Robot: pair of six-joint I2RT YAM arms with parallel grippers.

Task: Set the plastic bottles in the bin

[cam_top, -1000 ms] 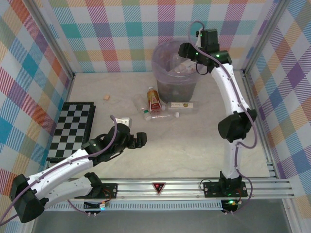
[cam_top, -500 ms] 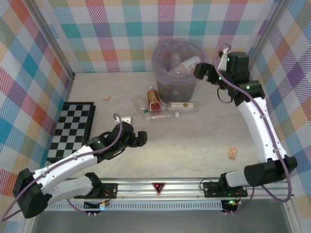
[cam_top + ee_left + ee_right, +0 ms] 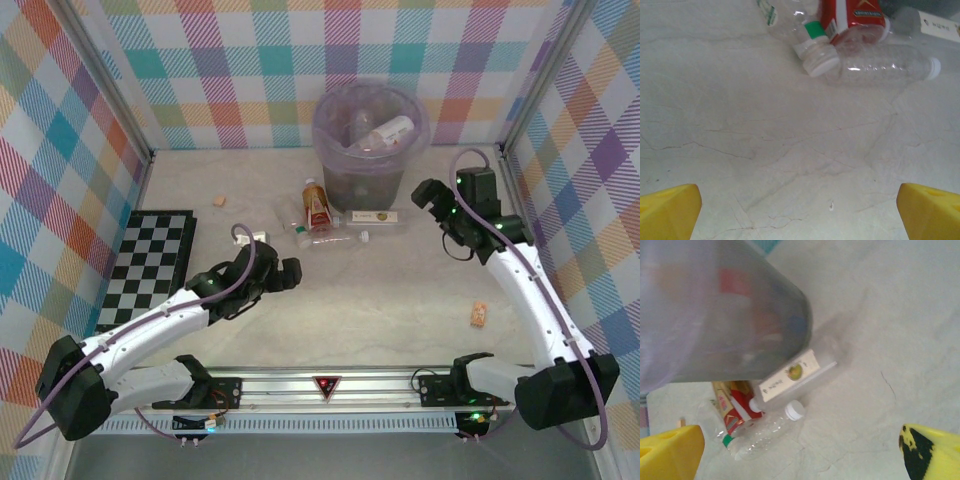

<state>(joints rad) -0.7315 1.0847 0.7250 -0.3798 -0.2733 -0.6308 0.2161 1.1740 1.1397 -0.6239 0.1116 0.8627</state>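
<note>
R gripper [image 3: 432, 198] has pulled back from over the round translucent grey-lilac plastic bin [image 3: 335, 120]. It now hangs lower, just off the bin's side, jaws spread wide w/ nothing between them. A sec ago it was at the bin's mouth. Now a clear bottle w/ white label [image 3: 390, 130] lies on top of the pile inside, prob. the one just let go, though the view's too coarse to be sure. So that drop looks done and the R arm is free for the next pick.

L gripper [image 3: 288, 272], also wide open and empty, has crept fwd toward the leftovers on the table.
- Ahead-right of its yellow fingertips [image 3: 667, 212]: clear ribbed plastic bottle w/ white cap [image 3: 885, 67], on its side.
- Straight ahead, against it: white-capped clear bottle w/ green band [image 3: 815, 50].
- Beyond both: red-labelled bottle [image 3: 855, 15].
- Fwd of the R gripper, at the bin's foot: long clear bottle w/ white strip label [image 3: 790, 375].

Approx. four bottles still out, so the task isn't finished. R looks headed for the next grab.
</note>
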